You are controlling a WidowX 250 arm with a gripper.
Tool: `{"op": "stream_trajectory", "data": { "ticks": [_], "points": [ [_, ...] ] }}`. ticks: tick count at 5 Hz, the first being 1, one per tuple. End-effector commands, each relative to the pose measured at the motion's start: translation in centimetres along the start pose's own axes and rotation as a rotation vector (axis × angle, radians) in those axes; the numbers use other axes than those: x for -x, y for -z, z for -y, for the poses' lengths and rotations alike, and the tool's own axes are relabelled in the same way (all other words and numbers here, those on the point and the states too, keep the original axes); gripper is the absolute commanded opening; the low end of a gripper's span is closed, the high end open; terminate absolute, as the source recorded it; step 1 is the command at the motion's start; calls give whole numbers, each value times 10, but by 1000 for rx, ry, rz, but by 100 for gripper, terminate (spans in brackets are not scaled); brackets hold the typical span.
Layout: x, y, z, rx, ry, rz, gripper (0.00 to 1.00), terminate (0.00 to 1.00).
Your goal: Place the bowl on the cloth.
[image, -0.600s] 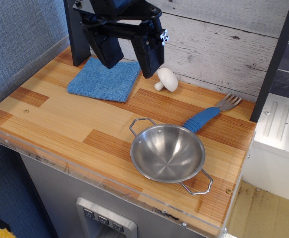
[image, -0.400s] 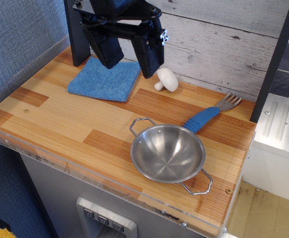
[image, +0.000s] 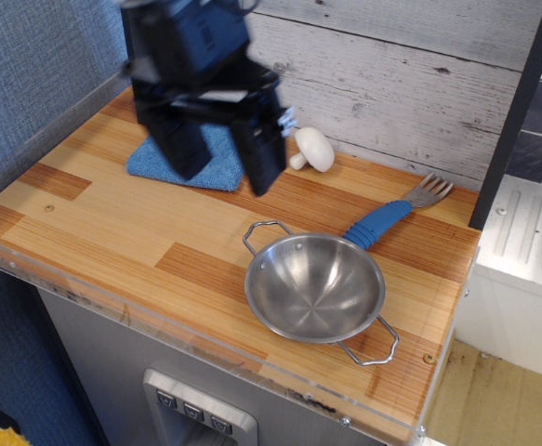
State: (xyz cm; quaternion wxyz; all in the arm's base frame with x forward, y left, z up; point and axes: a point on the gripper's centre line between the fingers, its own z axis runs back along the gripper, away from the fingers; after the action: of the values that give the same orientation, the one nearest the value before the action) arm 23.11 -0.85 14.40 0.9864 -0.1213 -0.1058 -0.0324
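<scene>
Worktop (image: 112, 232) of wood bears all items. We note the gripper (image: 222, 169), jaws parted and empty, hanging above bare wood in front of the blue cloth (image: 217, 163) at rear left. We find the steel bowl (image: 314, 286) well apart at front right, beside the blue-handled fork (image: 393, 215).

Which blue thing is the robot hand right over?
Neither. The gripper hangs in front of the cloth and hides most of it. The other blue thing, the fork, lies far off beside the bowl.

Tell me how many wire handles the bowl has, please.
2: one handle at the rim's upper left, one handle at its lower right, on the bowl. None seems hidden.
</scene>
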Motion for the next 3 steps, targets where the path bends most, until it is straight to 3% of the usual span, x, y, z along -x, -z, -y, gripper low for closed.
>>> {"op": "stream_trajectory", "data": {
  "ticks": [1, 3],
  "points": [
    [15, 18, -19, 90, -84, 146, 100, 0],
    [20, 64, -41, 174, -213, 201, 100, 0]
  ]
}}
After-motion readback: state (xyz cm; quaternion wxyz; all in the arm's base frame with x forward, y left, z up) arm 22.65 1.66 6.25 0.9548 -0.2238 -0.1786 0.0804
